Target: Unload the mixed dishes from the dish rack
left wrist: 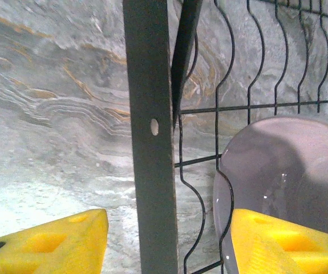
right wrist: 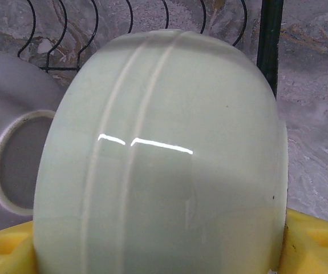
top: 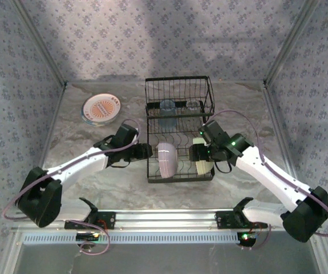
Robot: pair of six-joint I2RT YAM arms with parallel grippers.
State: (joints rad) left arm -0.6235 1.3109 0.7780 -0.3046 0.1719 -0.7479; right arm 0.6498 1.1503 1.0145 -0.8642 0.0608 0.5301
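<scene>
Your left pincer [left wrist: 169, 245] spread astride bar of rack [left wrist: 149, 85] beside lavender bowl [left wrist: 289, 165]; your right pincer [right wrist: 161, 251] pinching pale green bowl [right wrist: 164, 142]

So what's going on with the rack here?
Two arms are unloading the rack. The right gripper has its fingers on both sides of the green bowl, apparently gripping it where it sits in the rack. The left gripper is open at the rack's left edge, a post between its fingers and the lavender bowl just beyond. A blue cup stands in the basket part. Plates are stacked on the table.
</scene>
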